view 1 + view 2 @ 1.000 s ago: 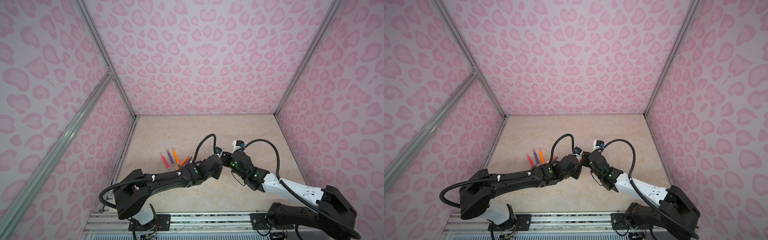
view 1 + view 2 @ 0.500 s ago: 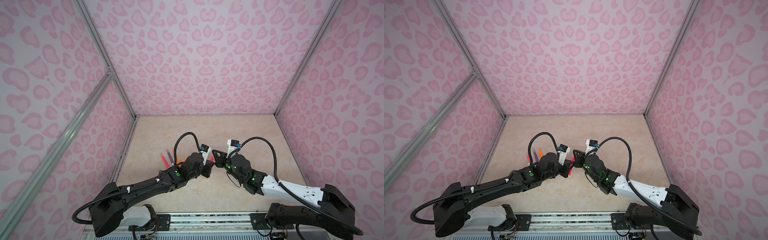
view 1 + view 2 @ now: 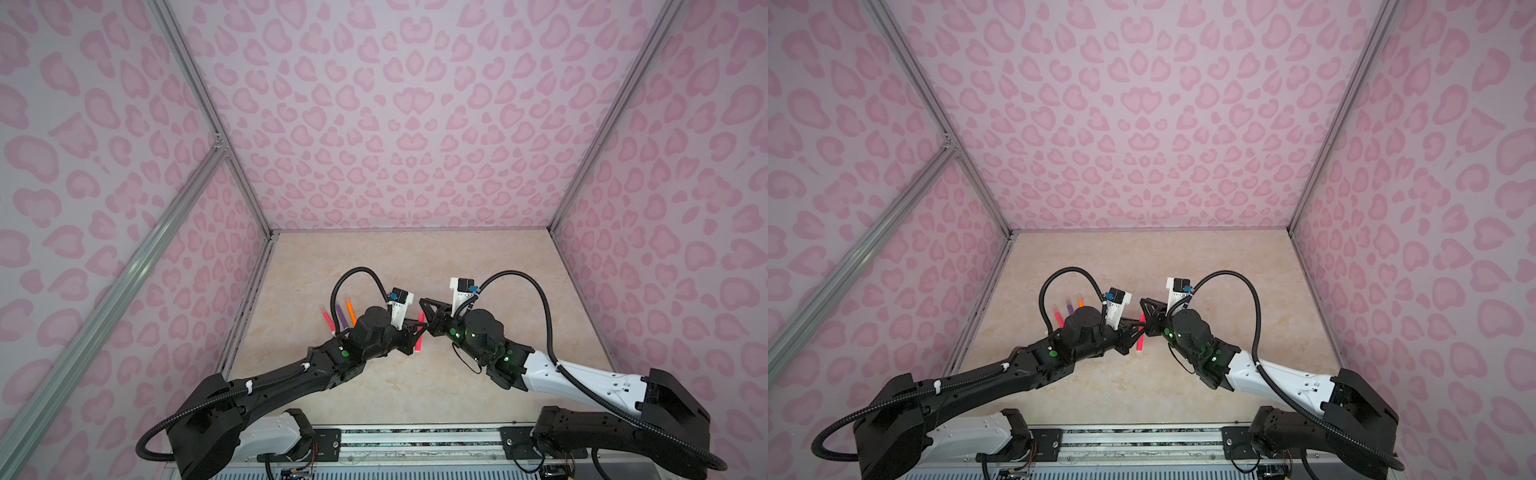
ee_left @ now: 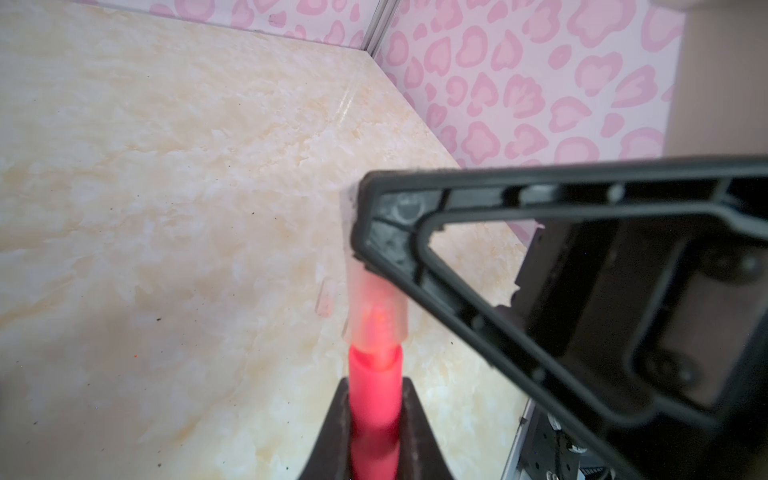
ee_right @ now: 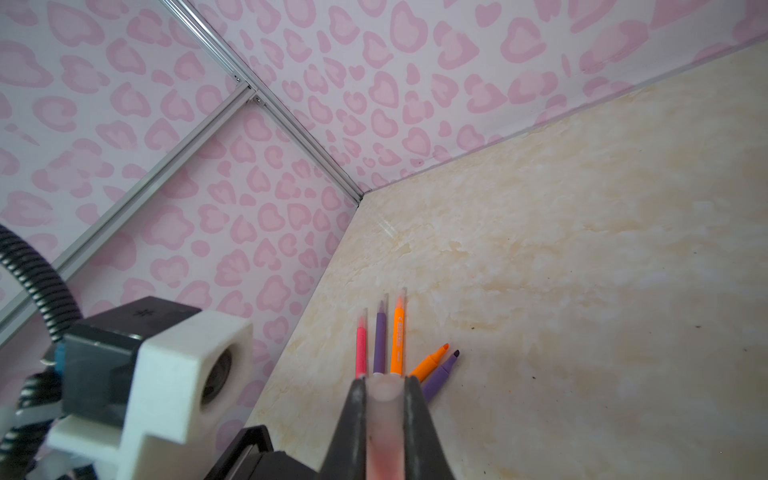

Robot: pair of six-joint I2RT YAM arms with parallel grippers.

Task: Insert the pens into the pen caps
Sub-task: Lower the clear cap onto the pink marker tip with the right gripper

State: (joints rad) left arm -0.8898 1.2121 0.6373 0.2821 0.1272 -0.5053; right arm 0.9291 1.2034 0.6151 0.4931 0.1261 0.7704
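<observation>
Top views: The left tool (image 3: pixel 415 333) is clamping tight on the held pink pen (image 3: pixel 420 341), which is slanting above the middle of the worktop (image 3: pixel 415 257). The right tool (image 3: pixel 424 306) is meeting the pen's upper end, tip to tip with the left tool. What it is gripping is too small to make out here. The same pairing is showing in both top views: left tool (image 3: pixel 1134 328), held pink pen (image 3: pixel 1140 343), right tool (image 3: pixel 1144 307). Three pens are lying side by side on the worktop to the left of the left arm: the lying pink pen (image 3: pixel 327 322), lying purple pen (image 3: pixel 341 316) and lying orange pen (image 3: pixel 350 309).

Left wrist view: The left tool (image 4: pixel 375 411) is pinching the held pink pen (image 4: pixel 375 390) between closed fingers (image 4: pixel 332 432). The clear cap (image 4: pixel 376 316) is sitting over the pen's tip, with a short step of the pen's neck showing below the cap's rim. A finger of the right tool (image 4: pixel 519 249) is pressing on the cap's far end. A loose cap (image 4: pixel 325 299) is lying on the worktop (image 4: pixel 166 166) beyond.

Right wrist view: The right tool (image 5: pixel 385 399) is squeezing the clear cap (image 5: pixel 385 419). Beyond it the lying pink pen (image 5: pixel 361 349), lying purple pen (image 5: pixel 379 340) and lying orange pen (image 5: pixel 398 336) are wearing clear caps. The bare orange pen (image 5: pixel 430 361) and bare purple pen (image 5: pixel 441 373) are lying just beside them.
</observation>
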